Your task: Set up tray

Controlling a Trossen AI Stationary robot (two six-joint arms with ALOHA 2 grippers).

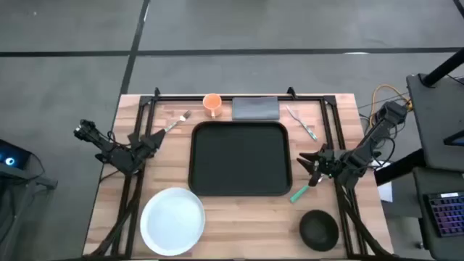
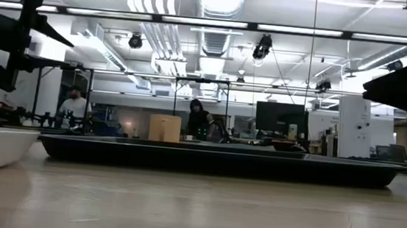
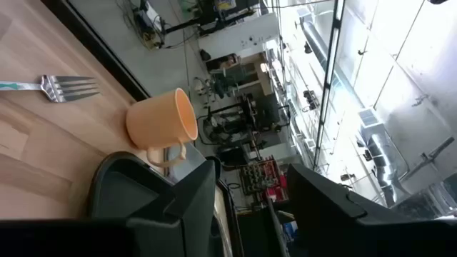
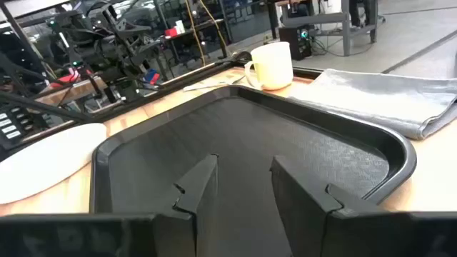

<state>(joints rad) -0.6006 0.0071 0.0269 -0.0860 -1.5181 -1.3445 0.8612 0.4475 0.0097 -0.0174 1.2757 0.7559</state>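
Currently sitting empty at table centre: tray (image 1: 239,159), between both arms. Hovering just off its side edges: left gripper (image 1: 154,139) and right gripper (image 1: 308,165), both parted, holding nothing. Probably handling as stiff, light, slick plastic; gripping the raised rim at opposite sides looking safest.

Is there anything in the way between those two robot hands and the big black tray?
Nothing visible. The large black rectangular tray lies empty in the middle of the wooden table. The left hand hovers just off its left edge, the right hand just off its right edge, both open, with only utensils lying flat on the wood near each hand and the rim.
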